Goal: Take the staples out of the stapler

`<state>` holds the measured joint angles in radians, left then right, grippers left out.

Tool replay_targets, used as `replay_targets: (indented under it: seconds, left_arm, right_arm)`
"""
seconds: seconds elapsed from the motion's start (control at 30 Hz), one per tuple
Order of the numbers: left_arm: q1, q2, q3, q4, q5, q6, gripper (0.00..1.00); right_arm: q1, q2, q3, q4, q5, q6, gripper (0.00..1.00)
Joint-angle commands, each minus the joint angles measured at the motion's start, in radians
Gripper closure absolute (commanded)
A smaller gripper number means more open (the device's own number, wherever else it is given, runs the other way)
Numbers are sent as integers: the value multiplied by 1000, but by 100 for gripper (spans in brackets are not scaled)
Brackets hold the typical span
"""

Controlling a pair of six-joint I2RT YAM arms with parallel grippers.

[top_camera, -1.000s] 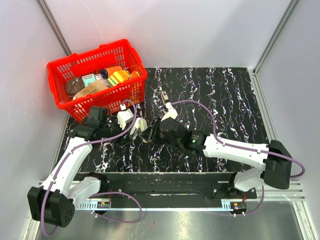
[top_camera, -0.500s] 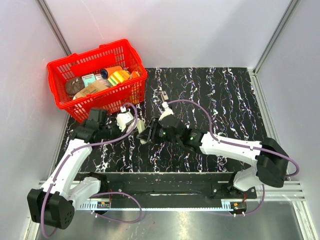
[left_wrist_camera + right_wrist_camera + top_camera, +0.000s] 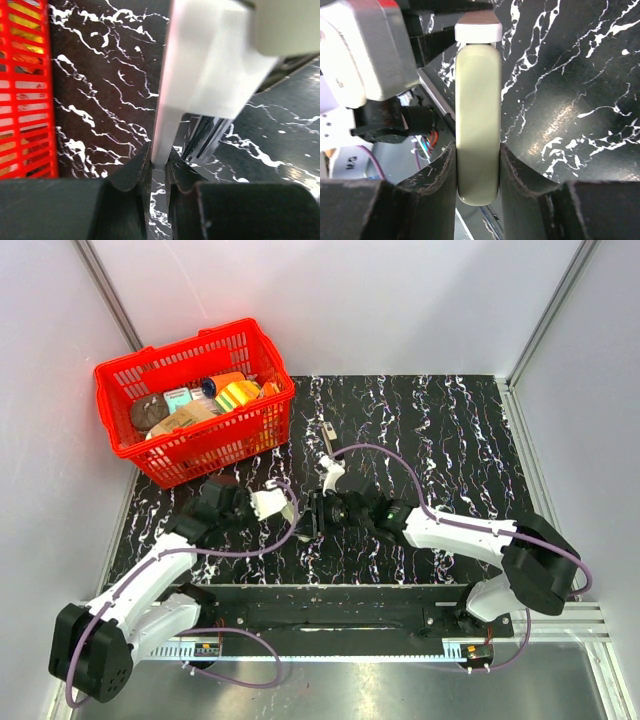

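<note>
Gripping now: the right fingers (image 3: pixel 436 172) are closed partway on the pale green stapler (image 3: pixel 477 110), pressing both of its flanks; the left fingers (image 3: pixel 131 175) are pinched almost fully together on the thin lower edge of the white end piece (image 3: pixel 210 65) at the stapler's far end
Stapler's place: centre of the overhead frame, between the two wrists; whether any part of it rests on the counter (image 3: pixel 460 430) I cannot tell
Step in hand: by my judgement, drawing the white end piece away from the body so the staple channel opens; no staples show in any view
Doing it well: pull straight along the stapler's long axis, not sideways; the left pinch sits on a narrow lip, so a skewed pull would likely slip off; the right fingers should only brace, since a harder squeeze could twist the body; ease out slowly until the piece gives
Edges: the red basket (image 3: pixel 190 455) fills the upper left of the overhead frame, and its wall shows along the left edge of the left wrist view, near the line of pull; a small pale object (image 3: pixel 327 430) lies just above the stapler in the overhead frame
Open room: bare counter runs to the right and upper right of the overhead frame; the lower left, beside the left forearm, has some room too
Risk: loose staples could scatter on the black marbled surface and be hard to spot; keep the opening over bare counter, away from the basket
</note>
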<state>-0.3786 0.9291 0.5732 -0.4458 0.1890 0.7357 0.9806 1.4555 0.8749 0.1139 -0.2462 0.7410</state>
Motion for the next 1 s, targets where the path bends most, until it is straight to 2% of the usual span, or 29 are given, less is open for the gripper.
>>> replay_targets:
  seconds: [0.0,0.23,0.3,0.4,0.5,0.57,0.63,0.73,0.8,0.97]
  left_arm:
    - [-48,-9,-94,263,-285,119,100]
    - [-115,27,-243,582,-459,238,100]
    - [-126,33,-260,621,-479,258,100]
    - [-134,33,-233,572,-474,191,100]
    - [-146,19,-121,347,-390,20,99]
    - [-149,-1,-24,170,-265,-115,89]
    - [-149,-32,59,22,-103,-214,66]
    - [-149,-91,109,-105,120,-300,46]
    - [-149,-128,125,-177,217,-270,37]
    - [-141,-133,155,-194,193,-289,30]
  right_arm:
    - [-10,-17,4,-11,-77,-167,100]
    - [-19,6,1,-94,-16,-290,100]
    - [-20,16,-1,-92,-15,-295,100]
    - [-22,28,16,-76,-1,-278,100]
    - [-22,26,58,-53,54,-244,100]
    - [-22,20,93,-33,102,-218,100]
    - [-22,26,143,-30,140,-192,100]
    - [-23,55,205,-29,162,-160,100]
    - [-26,83,237,-40,159,-146,100]
    - [-28,137,288,-89,156,-152,100]
